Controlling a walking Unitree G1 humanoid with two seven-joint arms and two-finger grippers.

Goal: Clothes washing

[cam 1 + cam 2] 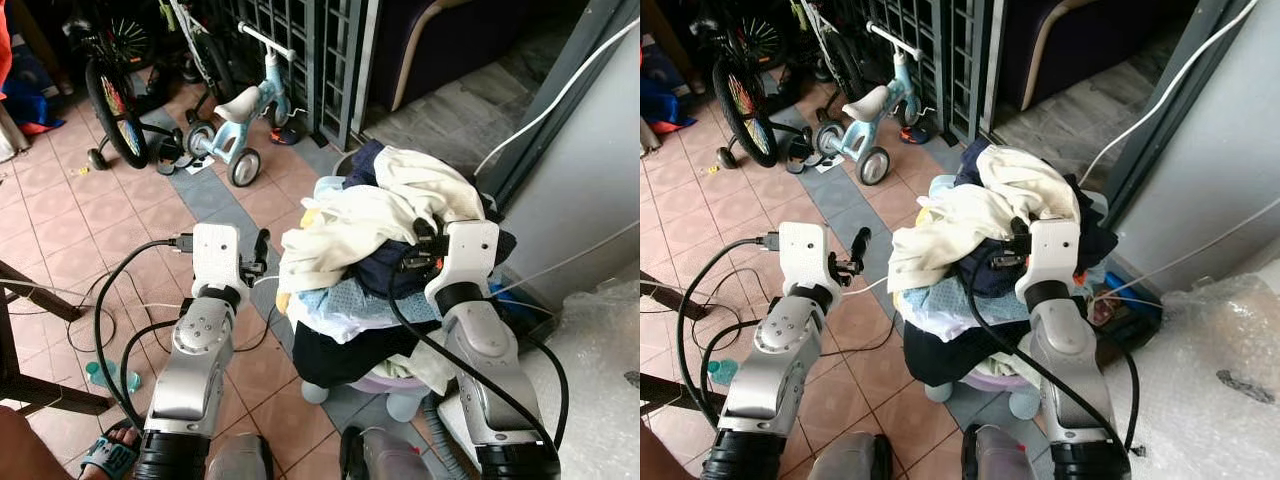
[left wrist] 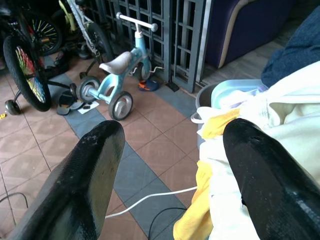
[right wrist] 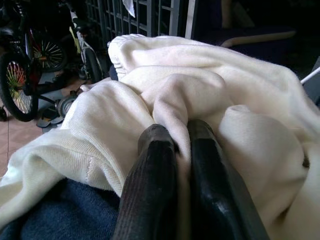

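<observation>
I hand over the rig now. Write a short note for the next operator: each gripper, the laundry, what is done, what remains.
Right gripper: shut, pinching a fold of the cream garment on top of the laundry pile.
Left gripper: open, beside the pile's left edge, holding nothing.
The pile is heaped over a basket, dark and light blue clothes under the cream one.
Done: cream garment gripped.
Left: lift it off; the rest of the pile is untouched. No washing machine is recognisable.

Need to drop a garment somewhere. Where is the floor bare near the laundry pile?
Bare tiles lie between the laundry pile and the bicycle, by the open left hand. Crowded: cables at left, tricycle ahead, bubble wrap at right.
</observation>
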